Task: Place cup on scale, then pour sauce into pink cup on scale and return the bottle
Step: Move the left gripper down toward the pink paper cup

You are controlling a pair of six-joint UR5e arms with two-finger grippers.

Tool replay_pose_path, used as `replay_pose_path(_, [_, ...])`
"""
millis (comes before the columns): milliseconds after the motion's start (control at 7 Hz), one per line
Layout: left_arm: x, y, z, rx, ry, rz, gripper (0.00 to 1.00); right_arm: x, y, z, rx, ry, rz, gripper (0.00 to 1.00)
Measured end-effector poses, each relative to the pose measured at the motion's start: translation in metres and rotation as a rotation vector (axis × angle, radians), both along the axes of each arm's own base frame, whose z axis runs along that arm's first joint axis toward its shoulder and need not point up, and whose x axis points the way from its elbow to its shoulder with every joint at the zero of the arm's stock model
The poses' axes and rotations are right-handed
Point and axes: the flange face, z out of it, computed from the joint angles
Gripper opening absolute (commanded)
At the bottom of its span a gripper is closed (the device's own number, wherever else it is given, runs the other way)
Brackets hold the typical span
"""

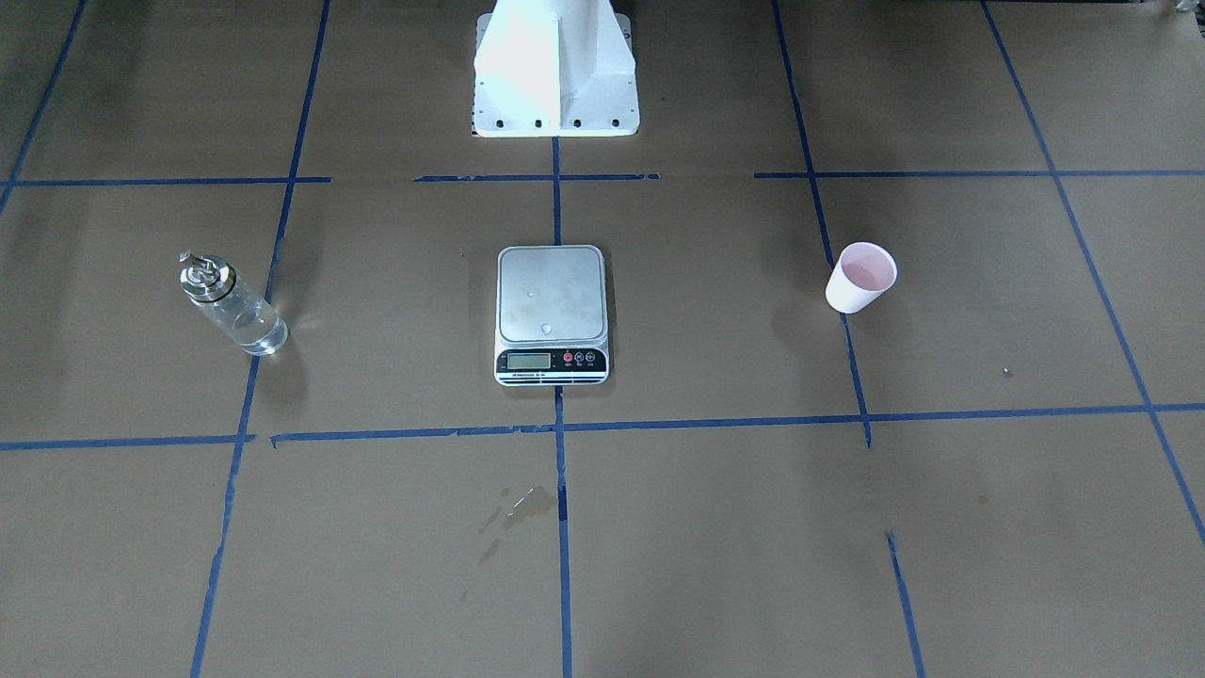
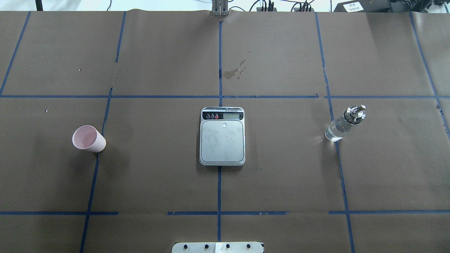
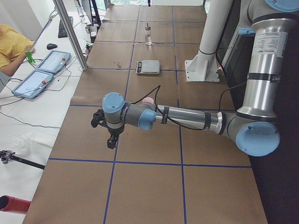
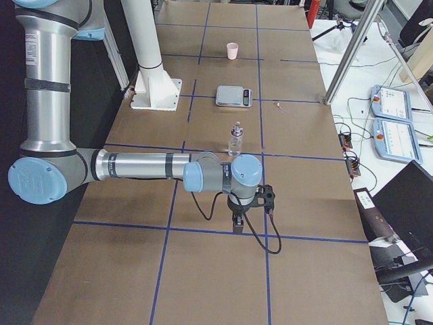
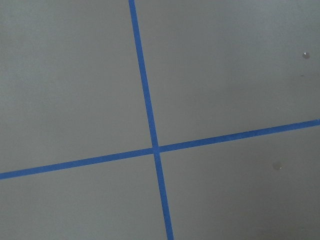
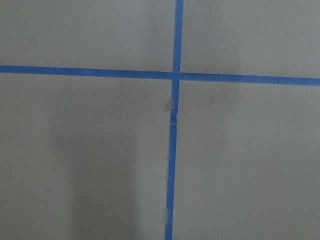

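Taking the scale [image 2: 222,137] as our landmark, we find it flat at the middle of the table [image 2: 158,168], its black display strip turned away from the robot's base and a couple of small droplets [image 2: 225,124] sitting on its silver platform, which carries nothing else. The cup [image 2: 88,138] stands upright, mouth up, well apart from the scale on the robot's left side, right beside a line of blue tape [image 2: 94,175]. The bottle [image 2: 344,123] stands upright well apart from the scale on the robot's right side, about level with it, its silver spout cap on top and the clear sauce [image 2: 334,133] visible through the glass. A wet stain [image 2: 233,72] marks the brown paper beyond the scale's display side, close to the centre tape line. Neither arm reaches near the scale: we see the left gripper [image 3: 110,140] only from the table's end, pointing down over the paper farther from the scale than the cup is, and the right gripper [image 4: 238,220] likewise points down farther out than the bottle. Whether either claw is spread or closed we cannot tell from those side views (both wrist cameras show only crossing tape on bare paper), and neither one touches any of the task's things.
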Motion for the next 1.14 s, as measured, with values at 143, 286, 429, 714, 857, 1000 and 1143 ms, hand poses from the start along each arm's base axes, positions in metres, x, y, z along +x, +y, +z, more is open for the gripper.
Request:
replay_pose_path(143, [0.002,-0.006,-0.014,0.099,0.004,0.002,1.00,-0.005,-0.006,-0.012,0.035,-0.002,-0.009,1.00])
replay_pose_path(286, [0.003,-0.013,-0.032,0.218,0.004,-0.005,1.00,-0.007,-0.015,-0.028,0.107,-0.004,-0.012,1.00])
replay_pose_path(429, [0.002,-0.019,-0.044,0.327,-0.005,-0.020,1.00,-0.008,-0.022,-0.039,0.187,-0.008,-0.010,1.00])
replay_pose_path(714, [0.000,-0.025,-0.046,0.454,-0.010,-0.053,1.00,-0.008,-0.026,-0.045,0.240,-0.014,0.011,1.00])
replay_pose_path(857, [0.000,-0.025,-0.045,0.478,-0.007,-0.060,1.00,-0.008,-0.027,-0.047,0.244,-0.018,0.017,1.00])
replay_pose_path(1000, [0.004,-0.025,-0.049,0.499,-0.002,-0.056,1.00,-0.008,-0.028,-0.050,0.251,-0.020,0.020,1.00])
replay_pose_path(1143, [0.020,-0.024,-0.057,0.512,0.013,-0.037,1.00,-0.008,-0.029,-0.054,0.265,-0.022,0.021,1.00])
